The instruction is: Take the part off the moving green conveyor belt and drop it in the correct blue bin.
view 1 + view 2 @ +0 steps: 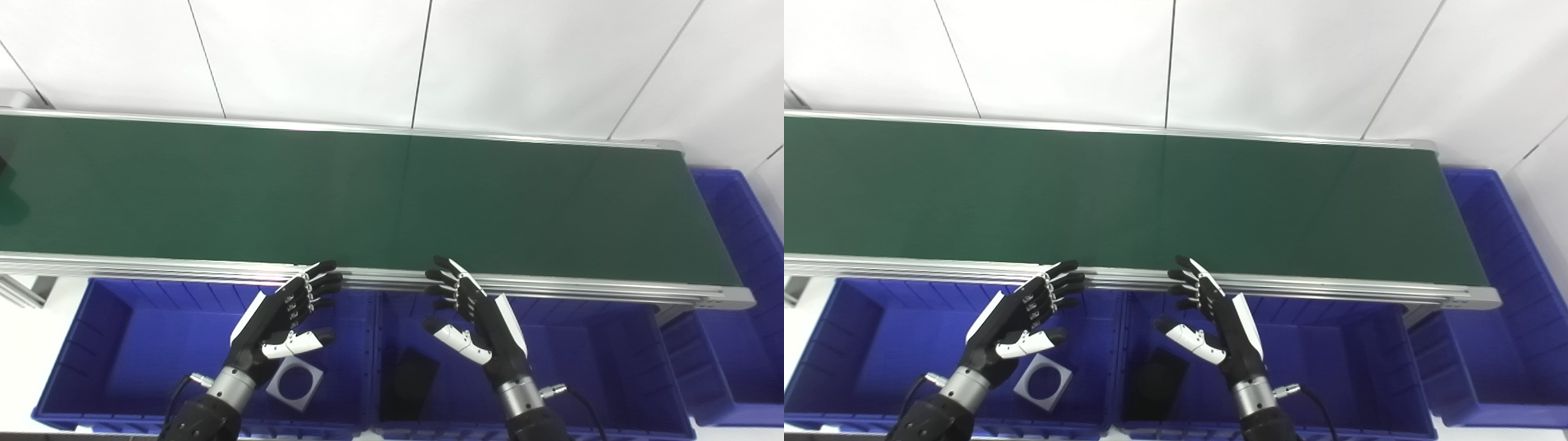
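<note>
The green conveyor belt [367, 196] runs across the view with no part showing on it; a dark shape touches its far left edge. My left hand [288, 315] hovers open over the left blue bin [110, 343], fingers reaching the belt's near rail. My right hand [474, 315] hovers open over the middle blue bin [588, 355]. A grey square part with a round hole [295, 380] lies in the left bin. A black flat part [410, 380] lies in the middle bin.
A third blue bin [741, 294] stands at the belt's right end. The aluminium rail [551, 285] borders the belt's near side. White wall panels rise behind the belt.
</note>
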Robot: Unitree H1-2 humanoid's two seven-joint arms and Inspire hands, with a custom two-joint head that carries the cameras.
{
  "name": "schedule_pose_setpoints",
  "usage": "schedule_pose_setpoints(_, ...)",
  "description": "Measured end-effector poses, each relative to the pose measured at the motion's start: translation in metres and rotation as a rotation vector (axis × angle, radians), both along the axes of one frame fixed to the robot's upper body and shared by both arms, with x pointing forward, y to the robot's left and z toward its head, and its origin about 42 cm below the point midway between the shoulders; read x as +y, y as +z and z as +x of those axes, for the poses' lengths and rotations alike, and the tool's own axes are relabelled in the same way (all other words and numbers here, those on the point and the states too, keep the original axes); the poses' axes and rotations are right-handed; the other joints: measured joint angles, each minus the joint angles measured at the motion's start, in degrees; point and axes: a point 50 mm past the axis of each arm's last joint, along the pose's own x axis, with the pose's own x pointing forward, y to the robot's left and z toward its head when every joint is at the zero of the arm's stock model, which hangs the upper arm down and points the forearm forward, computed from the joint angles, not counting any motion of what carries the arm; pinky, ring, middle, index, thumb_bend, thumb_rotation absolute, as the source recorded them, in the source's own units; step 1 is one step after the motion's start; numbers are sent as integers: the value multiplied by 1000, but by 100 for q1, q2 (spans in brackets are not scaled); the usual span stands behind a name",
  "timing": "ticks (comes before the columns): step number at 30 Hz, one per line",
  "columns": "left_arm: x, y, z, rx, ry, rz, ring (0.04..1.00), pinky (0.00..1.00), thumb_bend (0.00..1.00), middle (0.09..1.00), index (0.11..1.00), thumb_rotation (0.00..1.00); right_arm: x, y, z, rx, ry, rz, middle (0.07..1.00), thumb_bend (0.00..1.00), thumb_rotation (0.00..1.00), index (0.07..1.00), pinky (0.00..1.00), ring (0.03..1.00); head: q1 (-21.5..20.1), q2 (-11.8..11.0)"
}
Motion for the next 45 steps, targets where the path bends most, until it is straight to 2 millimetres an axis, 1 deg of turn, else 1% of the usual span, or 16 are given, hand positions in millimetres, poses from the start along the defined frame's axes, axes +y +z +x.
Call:
schedule_pose_setpoints(2, 1, 0, 0, 0, 0, 1, 827, 788, 1000, 830, 871, 389, 1, 0, 0, 0, 0, 2, 823, 764, 629, 891, 677, 754, -87, -70)
schedule_pose_setpoints(6, 2, 0, 0, 1, 0, 5, 829, 788, 1000, 834, 875, 391, 4, -1, -1, 4, 2, 4, 825, 756, 625, 893, 679, 756, -140, -140)
schedule_pose_setpoints(13, 4, -1, 0, 4, -2, 9, 835, 804, 1000, 834, 876, 400, 5, -2, -2, 10, 2, 6, 825, 759, 621, 889, 681, 761, -123, -149)
schedule_pose_setpoints(21, 4, -1, 0, 1, 0, 10, 834, 773, 1000, 844, 881, 416, 5, -5, -3, 20, 2, 5, 826, 766, 604, 887, 693, 763, -123, -220)
schedule_pose_setpoints(25, 6, -1, 0, -6, 7, 10, 836, 777, 1000, 844, 881, 415, 5, -8, -3, 31, 1, 5, 826, 766, 604, 886, 693, 763, -123, -220)
schedule_pose_setpoints(28, 6, 0, -1, -23, 11, 8, 837, 777, 1000, 843, 880, 418, 5, -9, -3, 34, 2, 5, 826, 772, 606, 885, 696, 765, -114, -263)
schedule_pose_setpoints(37, 11, -2, -9, -19, 34, -4, 853, 818, 1000, 841, 876, 395, 6, -9, -4, 35, 4, 5, 824, 783, 617, 887, 695, 763, -105, -299)
schedule_pose_setpoints(38, 12, -2, -10, -18, 39, -12, 854, 820, 1000, 840, 876, 394, 6, -9, -4, 35, 5, 5, 823, 783, 617, 886, 695, 762, -97, -334)
schedule_pose_setpoints(45, 12, -2, -10, -26, 46, -17, 858, 827, 1000, 840, 878, 376, 7, -11, -4, 41, 7, 5, 823, 793, 622, 881, 692, 760, -88, -360)
